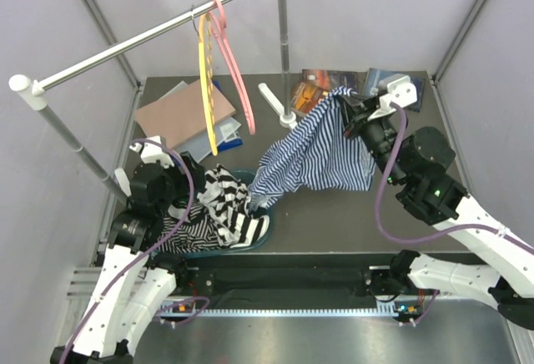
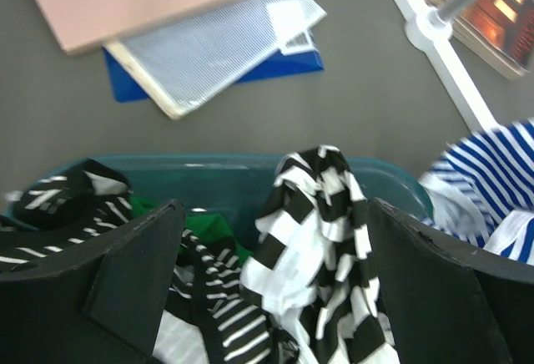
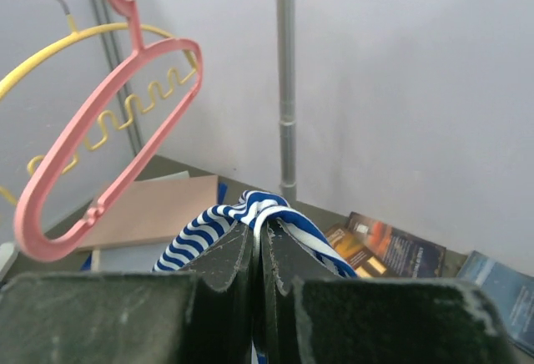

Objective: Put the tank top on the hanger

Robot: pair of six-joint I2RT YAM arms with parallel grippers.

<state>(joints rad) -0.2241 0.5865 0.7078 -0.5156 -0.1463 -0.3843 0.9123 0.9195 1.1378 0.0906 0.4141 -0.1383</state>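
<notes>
We feared the tank top (image 1: 321, 151), pinched in our right tool (image 3: 257, 251), would snag its hem on the teal bin (image 2: 217, 168); our left tool (image 2: 275, 255) gaped empty.

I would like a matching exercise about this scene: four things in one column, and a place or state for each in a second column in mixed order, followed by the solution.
Column A
1. tank top
2. hanger
3. black-and-white striped garment
4. left gripper

Column B
a. hangs on the metal rail
b. lies in the teal basin
c. open, above the basin
d. pinched by the shut right gripper

Pairs: 1-d, 2-a, 3-b, 4-c
</notes>
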